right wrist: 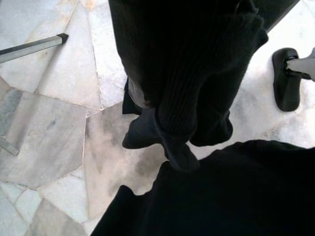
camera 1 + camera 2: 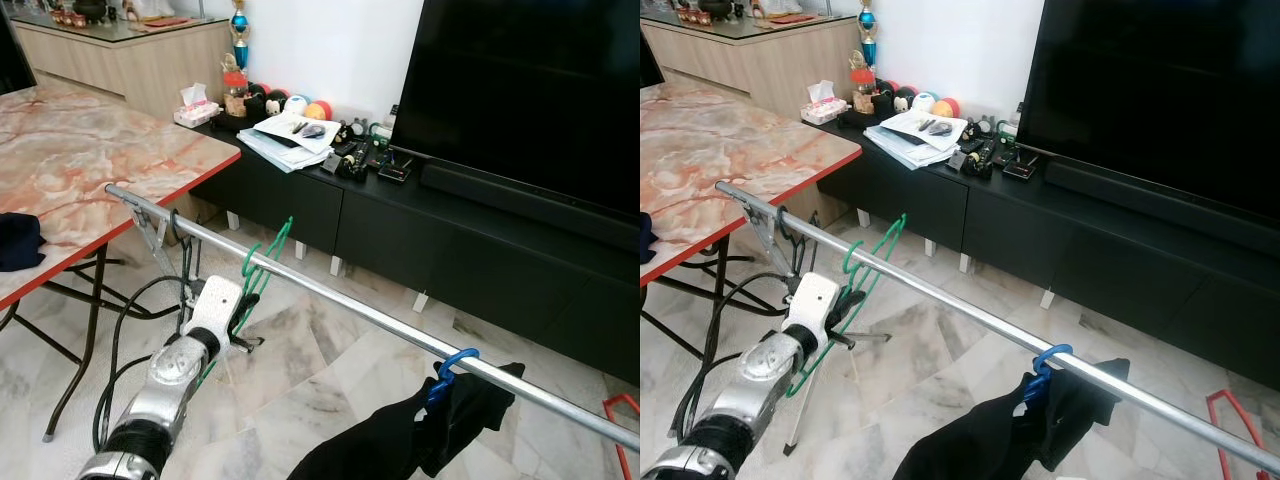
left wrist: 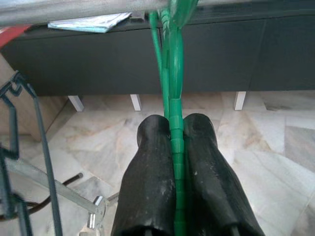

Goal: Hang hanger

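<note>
My left pincer [image 2: 243, 308] is squeezed tight on the green hanger [image 2: 262, 262], near its middle. In my left eye view, my silver arm reaches up from below toward the long metal rail [image 2: 330, 298]. The hanger's hook is up at the rail, and the hanger's long side runs down toward my arm, leaning a little. The rail slants across the room, from beside the marble desk [image 2: 90, 170] down to my right. Farther along the rail, a blue hanger [image 2: 450, 368] holds some black clothes [image 2: 420, 425]. Behind the rail is a low black cabinet [image 2: 440, 250] with a big TV [image 2: 530, 90] on it.

In my right eye view, the green hook [image 2: 872, 247] sits right at the rail.

In my left wrist view, my two black fingers [image 3: 150, 182] press the thin green plastic between them. The hanger goes straight away from my fingers, up to the rail.

In my right wrist view, I see black cloth [image 1: 197, 73] over the stone floor [image 1: 49, 132]. I cannot tell if my right pincer is open or closed.
</note>
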Motion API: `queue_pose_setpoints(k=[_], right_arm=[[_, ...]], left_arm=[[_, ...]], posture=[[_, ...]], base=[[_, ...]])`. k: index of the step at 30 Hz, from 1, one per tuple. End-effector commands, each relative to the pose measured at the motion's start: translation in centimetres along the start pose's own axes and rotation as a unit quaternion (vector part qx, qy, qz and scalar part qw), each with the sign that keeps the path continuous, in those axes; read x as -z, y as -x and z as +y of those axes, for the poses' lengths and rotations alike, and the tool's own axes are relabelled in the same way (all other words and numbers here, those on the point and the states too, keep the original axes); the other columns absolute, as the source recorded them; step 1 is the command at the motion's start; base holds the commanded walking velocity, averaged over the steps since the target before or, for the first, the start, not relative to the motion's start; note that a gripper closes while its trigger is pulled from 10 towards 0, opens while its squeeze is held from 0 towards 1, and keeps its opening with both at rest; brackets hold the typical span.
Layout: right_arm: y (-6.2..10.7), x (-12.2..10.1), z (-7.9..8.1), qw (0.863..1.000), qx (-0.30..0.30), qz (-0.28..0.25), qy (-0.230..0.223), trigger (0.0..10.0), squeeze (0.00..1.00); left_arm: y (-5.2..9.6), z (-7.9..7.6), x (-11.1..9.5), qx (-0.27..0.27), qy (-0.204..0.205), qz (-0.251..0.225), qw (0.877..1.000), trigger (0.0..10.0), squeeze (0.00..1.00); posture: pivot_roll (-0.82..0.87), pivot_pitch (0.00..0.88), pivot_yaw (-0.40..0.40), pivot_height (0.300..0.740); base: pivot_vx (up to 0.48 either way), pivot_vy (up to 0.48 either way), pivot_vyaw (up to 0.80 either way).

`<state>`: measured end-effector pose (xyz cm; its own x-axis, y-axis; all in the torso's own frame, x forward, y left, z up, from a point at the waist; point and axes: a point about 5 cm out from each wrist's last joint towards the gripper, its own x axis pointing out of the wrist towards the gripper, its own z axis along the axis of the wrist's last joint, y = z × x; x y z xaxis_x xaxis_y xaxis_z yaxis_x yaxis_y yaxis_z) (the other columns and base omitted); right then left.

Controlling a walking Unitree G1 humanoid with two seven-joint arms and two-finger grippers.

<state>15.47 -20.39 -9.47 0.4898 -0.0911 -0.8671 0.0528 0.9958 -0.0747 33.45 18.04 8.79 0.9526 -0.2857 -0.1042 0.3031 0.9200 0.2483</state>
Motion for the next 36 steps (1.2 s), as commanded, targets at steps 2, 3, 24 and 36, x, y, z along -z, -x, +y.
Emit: queue_pose_setpoints(k=[2, 3, 24, 36], right_arm=[[0.0, 0.1, -0.4, 1.0, 0.004, 0.001, 0.004, 10.0, 0.0], [0.0, 0.1, -0.4, 1.0, 0.004, 0.001, 0.004, 10.0, 0.0], [0.1, 0.2, -0.4, 1.0, 0.016, -0.005, -0.017, 10.0, 0.0], [0.1, 0.6, -0.6, 1.0, 0.018, 0.006, -0.013, 10.0, 0.0]], left_arm=[[1.7, 0.1, 1.0, 0.005, -0.006, 0.01, 1.0, 1.9, 0.0], [1.7, 0.1, 1.0, 0.005, -0.006, 0.01, 1.0, 1.9, 0.0], [16.6, -0.8, 17.6, -0.178, 0.192, 0.393, 0.881, 10.0, 0.0], [20.0, -3.7, 19.7, -0.203, 0.198, 0.473, 0.834, 10.0, 0.0]], posture=[[0.15, 0.0, -0.062, 0.74], [0.15, 0.0, -0.062, 0.74], [0.13, 0.0, -0.037, 0.74], [0.12, 0.0, -0.046, 0.74]], base=[[0.0, 0.0, 0.0], [0.0, 0.0, 0.0], [0.0, 0.0, 0.0], [0.0, 0.0, -0.42]])
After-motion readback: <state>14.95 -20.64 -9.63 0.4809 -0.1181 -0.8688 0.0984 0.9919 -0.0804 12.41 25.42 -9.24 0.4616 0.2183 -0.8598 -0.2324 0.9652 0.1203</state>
